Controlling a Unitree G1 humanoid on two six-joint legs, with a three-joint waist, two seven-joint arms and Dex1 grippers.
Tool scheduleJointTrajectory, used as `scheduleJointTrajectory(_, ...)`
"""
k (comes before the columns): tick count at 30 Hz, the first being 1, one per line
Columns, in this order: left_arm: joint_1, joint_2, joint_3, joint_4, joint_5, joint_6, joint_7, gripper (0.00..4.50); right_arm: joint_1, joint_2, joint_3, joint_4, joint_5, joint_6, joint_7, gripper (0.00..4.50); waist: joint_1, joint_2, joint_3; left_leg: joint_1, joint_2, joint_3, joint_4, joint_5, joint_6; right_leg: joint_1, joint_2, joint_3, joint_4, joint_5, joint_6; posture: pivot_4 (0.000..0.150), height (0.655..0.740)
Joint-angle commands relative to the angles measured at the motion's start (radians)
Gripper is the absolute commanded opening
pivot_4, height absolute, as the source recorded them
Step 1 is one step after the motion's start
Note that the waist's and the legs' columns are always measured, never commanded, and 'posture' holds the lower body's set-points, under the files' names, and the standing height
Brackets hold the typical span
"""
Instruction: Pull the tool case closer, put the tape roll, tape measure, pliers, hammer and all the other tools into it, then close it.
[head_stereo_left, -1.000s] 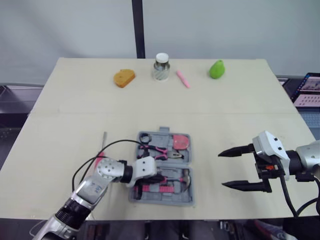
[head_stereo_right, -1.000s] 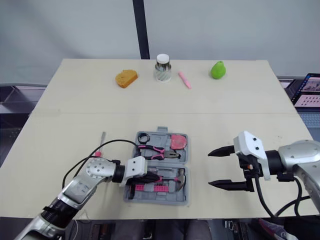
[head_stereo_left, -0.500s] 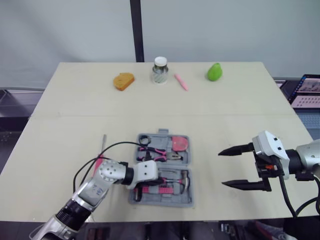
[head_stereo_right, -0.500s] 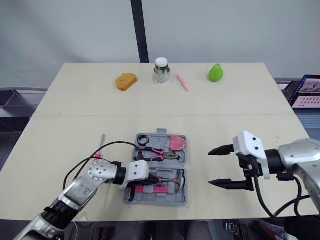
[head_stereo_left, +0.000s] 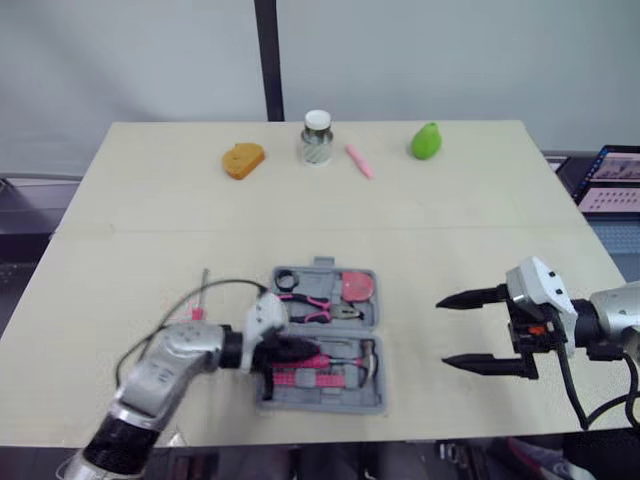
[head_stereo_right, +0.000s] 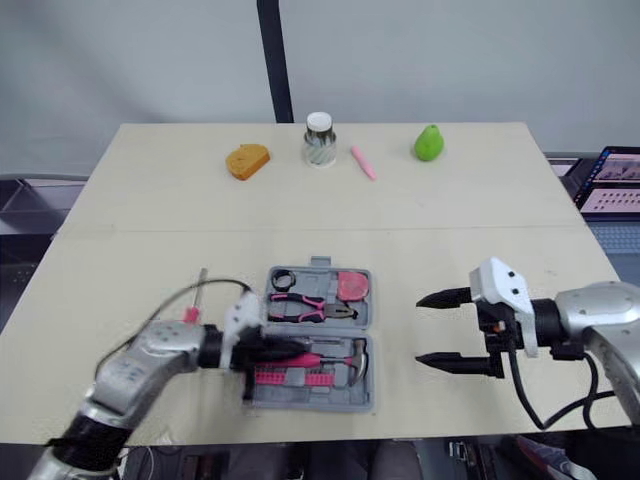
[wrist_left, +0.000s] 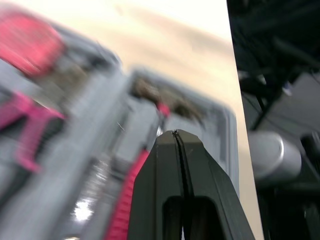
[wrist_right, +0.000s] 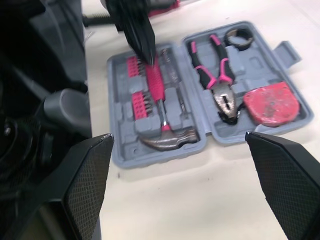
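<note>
A: Status?
B: Packing step. Tool case lies open at lower centre. The tape roll, pliers, tape measure and hammer are in it. Left gripper is clenched and empty at the hammer handle. Right gripper is spread wide at lower right, well apart from the case.
A: Next?
B: Probably the pink-handled tool on the table left of the case. Stow it, then close the lid.

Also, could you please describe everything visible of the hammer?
The small claw hammer has a pink grip and a silvery metal head. It lies flat in a moulded slot in the near half of the open grey plastic tool case, beside rows of pink bits. The shut left end effector points at the grip's end; contact is unclear.
</note>
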Motion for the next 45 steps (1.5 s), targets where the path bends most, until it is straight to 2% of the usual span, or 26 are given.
scheduleJointTrajectory(1, 0.077, 0.079, 0.209, -0.037, -0.069, 0.041, 0.023, 1.35, 0.001, 0.033, -0.063, 0.071, 0.022, 0.013, -0.046, 4.50, -0.006, 0.001, 0.000, 0.000, 0.000, 0.000, 0.000, 0.000, 0.000, 0.000, 0.001, 0.000, 0.001, 0.000, 0.000, 0.150, 0.7400)
scheduleJointTrajectory(7, 0.270, 0.168, 0.567, 0.071, -0.038, -0.013, 0.075, 4.35, 0.037, 0.084, -0.110, 0.289, -0.052, -0.066, -0.095, 4.50, -0.008, 0.000, 0.002, 0.000, 0.000, 0.003, -0.002, -0.001, 0.001, -0.001, 0.002, -0.006, 0.001, 0.000, 0.000, 0.150, 0.7400)
scheduleJointTrajectory(8, 0.315, 0.172, 0.628, 0.089, -0.031, -0.028, 0.080, 4.44, 0.040, 0.095, -0.115, 0.340, -0.076, -0.100, -0.105, 4.50, -0.008, 0.000, 0.002, 0.000, 0.000, 0.003, -0.002, -0.001, 0.000, -0.001, 0.002, -0.006, 0.001, 0.000, 0.000, 0.150, 0.7400)
scheduleJointTrajectory(13, 0.495, 0.139, 0.798, 0.158, -0.005, -0.120, 0.091, 4.44, 0.035, 0.137, -0.132, 0.529, -0.127, -0.202, -0.117, 4.50, -0.007, 0.001, 0.003, 0.001, 0.000, 0.005, -0.002, -0.003, 0.000, -0.002, 0.000, -0.005, -0.002, 0.000, 0.000, 0.150, 0.7400)
scheduleJointTrajectory(17, 0.543, 0.120, 0.855, 0.220, 0.005, -0.173, 0.121, 4.44, 0.015, 0.144, -0.127, 0.621, -0.156, -0.265, -0.107, 4.50, -0.004, 0.003, 0.004, -0.001, 0.000, 0.006, -0.002, -0.006, -0.004, -0.007, -0.001, -0.002, 0.000, 0.000, 0.000, 0.150, 0.7400)
scheduleJointTrajectory(20, 0.548, 0.114, 0.866, 0.250, 0.006, -0.200, 0.136, 4.44, -0.004, 0.143, -0.113, 0.690, -0.182, -0.316, -0.089, 4.50, -0.005, 0.003, 0.004, -0.002, 0.001, 0.007, -0.002, -0.006, -0.006, -0.009, -0.002, 0.006, 0.001, 0.000, 0.000, 0.150, 0.7400)
scheduleJointTrajectory(26, 0.518, 0.106, 0.831, 0.230, -0.007, -0.202, 0.172, 4.44, -0.035, 0.150, -0.100, 0.744, -0.197, -0.358, -0.056, 4.50, -0.012, 0.003, 0.004, -0.003, 0.001, 0.012, -0.004, -0.005, -0.003, -0.014, -0.001, 0.008, 0.002, 0.000, 0.000, 0.150, 0.7400)
scheduleJointTrajectory(28, 0.509, 0.100, 0.817, 0.213, -0.007, -0.197, 0.185, 4.44, -0.035, 0.150, -0.087, 0.713, -0.195, -0.357, -0.041, 4.50, -0.014, 0.003, 0.004, -0.002, 0.001, 0.013, -0.004, -0.005, -0.002, -0.015, -0.001, 0.007, 0.003, 0.000, 0.000, 0.150, 0.7400)
scheduleJointTrajectory(32, 0.506, 0.079, 0.801, 0.150, -0.027, -0.168, 0.212, 4.44, -0.024, 0.130, -0.057, 0.537, -0.140, -0.300, 0.026, 4.50, -0.024, 0.003, 0.004, -0.002, 0.001, 0.014, -0.004, -0.005, -0.002, -0.016, -0.002, 0.009, 0.004, 0.000, 0.000, 0.150, 0.7400)
scheduleJointTrajectory(35, 0.514, 0.031, 0.787, 0.090, -0.032, -0.153, 0.254, 4.44, -0.086, 0.126, -0.004, 0.397, -0.094, -0.238, 0.075, 4.50, -0.032, 0.004, 0.005, -0.002, 0.004, 0.015, -0.004, -0.006, -0.004, -0.016, -0.002, 0.009, 0.003, 0.000, 0.000, 0.150, 0.7400)
scheduleJointTrajectory(40, 0.560, -0.110, 0.750, -0.065, -0.037, -0.136, 0.378, 4.44, -0.262, 0.148, 0.114, 0.294, -0.062, -0.146, 0.110, 4.50, -0.036, 0.003, 0.005, -0.002, 0.008, 0.016, -0.004, -0.008, -0.005, -0.016, 0.000, 0.009, 0.003, -0.001, -0.002, 0.150, 0.7400)
scheduleJointTrajectory(45, 0.604, -0.306, 0.634, -0.189, 0.032, -0.160, 0.562, 4.44, -0.485, 0.218, 0.270, 0.315, -0.106, -0.117, 0.155, 4.50, -0.031, 0.001, 0.006, -0.002, 0.008, 0.018, -0.002, -0.009, -0.003, -0.016, 0.001, 0.009, 0.002, 0.000, -0.002, 0.150, 0.7400)
